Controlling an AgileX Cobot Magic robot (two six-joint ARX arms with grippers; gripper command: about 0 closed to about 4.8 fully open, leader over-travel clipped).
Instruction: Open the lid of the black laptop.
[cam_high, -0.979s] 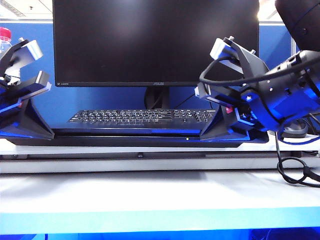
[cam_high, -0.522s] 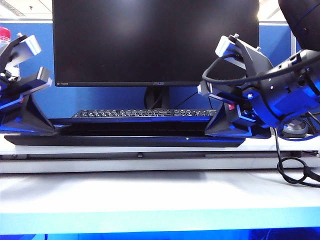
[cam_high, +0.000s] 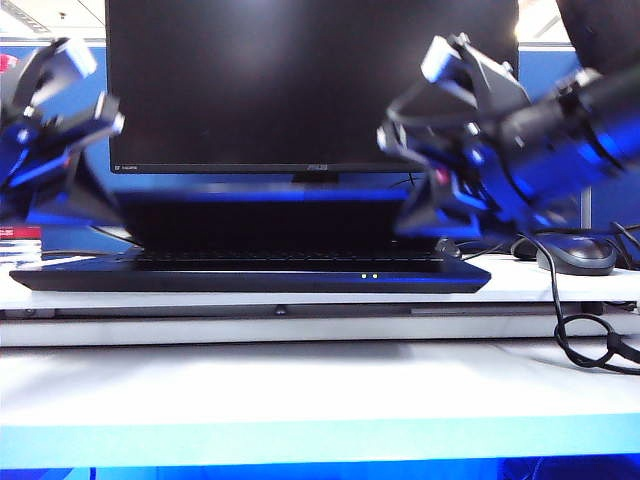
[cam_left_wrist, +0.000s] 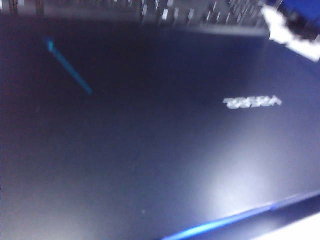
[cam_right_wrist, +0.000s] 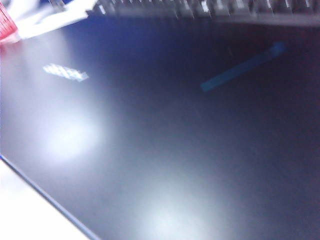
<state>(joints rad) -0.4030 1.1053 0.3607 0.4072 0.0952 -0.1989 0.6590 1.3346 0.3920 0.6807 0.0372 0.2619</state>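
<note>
White desk (cam_high: 300, 380) in front, bare near the camera, cable (cam_high: 590, 345) looping at its right. On its far part sits the black laptop (cam_high: 250, 279), base flat, front edge facing the camera, two small white lights (cam_high: 367, 275) lit on that edge.

Change: half a second ago the lid (cam_high: 270, 220) was only cracked, a thin gap above the base. Now it stands raised well off the base, its top edge smeared with motion, and its own keys show dimly underneath. It now hides the separate keyboard that showed behind it before.

My left gripper (cam_high: 60, 195) is at the lid's left end and my right gripper (cam_high: 430, 215) at its right end, both higher than a moment ago and both blurred. Whether the fingers are parted or pinching the lid edge I cannot tell: the exterior view is too smeared, and neither wrist view shows fingers. Both wrist views are filled by the lid's dark outer face (cam_left_wrist: 150, 140) (cam_right_wrist: 175, 150), with a pale logo (cam_left_wrist: 252, 102).

Judgement: opening is well under way, not finished; the lid looks short of upright.

Further back, a mouse (cam_high: 575, 255) at right and a big dark monitor (cam_high: 310, 80) behind everything.
</note>
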